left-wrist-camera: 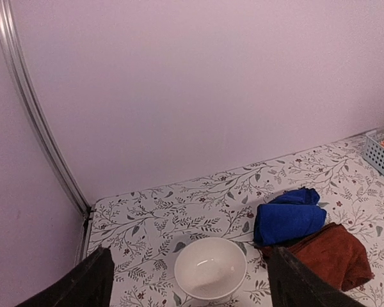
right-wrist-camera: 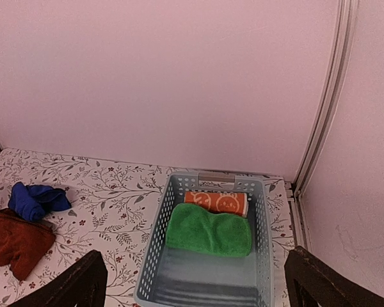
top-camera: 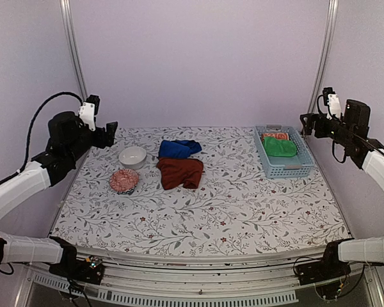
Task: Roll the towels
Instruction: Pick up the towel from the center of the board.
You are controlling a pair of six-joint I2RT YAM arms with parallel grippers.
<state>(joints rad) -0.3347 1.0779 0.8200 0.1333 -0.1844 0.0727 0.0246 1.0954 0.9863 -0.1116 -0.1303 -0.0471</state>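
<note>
Rolling not begun, judging by how things lie. Both towels sit in the centre of the top view, a bit above the middle. The blue towel (top-camera: 178, 148) is bunched in a loose heap. The brick-red towel (top-camera: 181, 173) is just below it in frame, slumped in rough folds. Their edges touch or overlap; cannot tell which. Neither is spread flat and neither is a roll.

The left gripper (top-camera: 111, 133) hangs in the air at the upper left of the top view, well apart from the towels. Its fingers (left-wrist-camera: 93, 281) are spread wide in the wrist view, nothing between them. The right gripper (top-camera: 305, 121) is up at the upper right, above the basket (top-camera: 288, 171). Its fingers (right-wrist-camera: 83, 281) are also parted and empty.

The basket holds a green cloth (top-camera: 280, 148) and an orange patterned cloth (top-camera: 276, 135), both already rolled or folded; not task items. A white bowl (top-camera: 133, 157) and a patterned dish (top-camera: 124, 181) sit left of the towels, near but apart.

Left to do, by my read: everything. Flatten each towel into a strip, then roll it, twice over.
</note>
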